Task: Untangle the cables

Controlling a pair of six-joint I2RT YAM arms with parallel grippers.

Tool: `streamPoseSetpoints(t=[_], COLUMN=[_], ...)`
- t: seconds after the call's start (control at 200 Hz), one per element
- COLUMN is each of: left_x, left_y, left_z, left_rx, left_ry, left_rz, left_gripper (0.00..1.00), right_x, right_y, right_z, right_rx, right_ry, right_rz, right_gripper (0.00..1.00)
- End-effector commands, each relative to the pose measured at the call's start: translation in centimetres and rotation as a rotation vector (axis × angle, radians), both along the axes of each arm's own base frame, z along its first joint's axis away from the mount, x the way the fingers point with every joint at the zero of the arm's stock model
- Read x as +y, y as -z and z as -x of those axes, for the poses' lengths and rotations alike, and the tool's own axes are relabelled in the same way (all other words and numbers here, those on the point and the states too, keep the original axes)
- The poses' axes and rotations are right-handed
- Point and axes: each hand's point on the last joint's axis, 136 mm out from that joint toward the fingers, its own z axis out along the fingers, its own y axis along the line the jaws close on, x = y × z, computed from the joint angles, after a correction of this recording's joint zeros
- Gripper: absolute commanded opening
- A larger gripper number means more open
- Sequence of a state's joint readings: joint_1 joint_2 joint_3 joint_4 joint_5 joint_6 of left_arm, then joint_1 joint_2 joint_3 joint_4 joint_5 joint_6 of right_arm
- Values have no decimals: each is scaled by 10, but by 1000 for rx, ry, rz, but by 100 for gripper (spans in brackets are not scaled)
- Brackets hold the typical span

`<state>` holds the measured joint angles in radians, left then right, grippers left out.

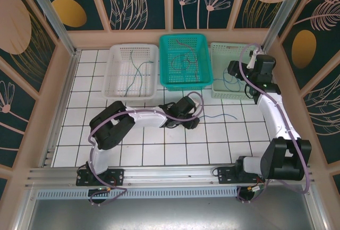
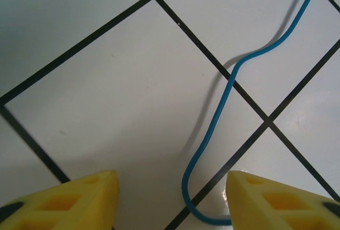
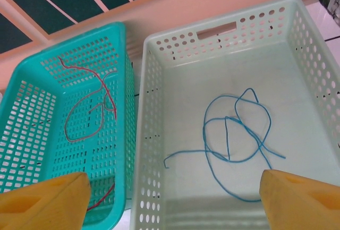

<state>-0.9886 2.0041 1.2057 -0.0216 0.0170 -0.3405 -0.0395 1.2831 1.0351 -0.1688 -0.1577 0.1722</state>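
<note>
Partly done: thin red wire (image 3: 110, 94) binned in teal plastic basket (image 3: 125, 60), 12 o'clock; thin blue wire (image 2: 229, 84) unsorted on tabletop (image 2: 133, 81) within spread left end effector (image 2: 171, 201); right end effector (image 3: 172, 198) spread.

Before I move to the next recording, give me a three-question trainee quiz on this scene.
1. Fill in: the right gripper hovers over the ___ basket.
2. True or false: the red cables lie in the teal basket.
3. The blue cable on the tiles lies: A) between the left gripper's fingers; B) in the teal basket; C) in the right gripper.
Key: 1 pale green basket; 2 true; 3 A.
</note>
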Motion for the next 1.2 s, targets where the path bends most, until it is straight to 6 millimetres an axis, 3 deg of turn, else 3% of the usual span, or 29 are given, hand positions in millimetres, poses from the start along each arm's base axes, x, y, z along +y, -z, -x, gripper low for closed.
streamPoseSetpoints(t=[0.0,0.215,0.385,0.691,0.876,1.191], left_x=[11,23,19,22,23,8], left_y=[19,39,41,41,15,-64], left_z=[8,14,15,14,10,6], left_rx=[49,76,69,14,-43,-134], left_ry=[20,25,39,40,19,21], left_rz=[-83,-164,-181,-243,-176,7], left_gripper=[48,43,42,0,0,0], right_x=[-2,-3,-5,-6,-4,-10], right_y=[-9,-11,-14,-11,-2,-9], right_z=[8,11,13,22,35,49], right_rx=[-24,-35,-46,-43,-27,-50], right_ry=[19,23,27,31,33,70], right_rz=[0,1,8,-6,-19,-13], right_gripper=[84,85,86,86,86,87])
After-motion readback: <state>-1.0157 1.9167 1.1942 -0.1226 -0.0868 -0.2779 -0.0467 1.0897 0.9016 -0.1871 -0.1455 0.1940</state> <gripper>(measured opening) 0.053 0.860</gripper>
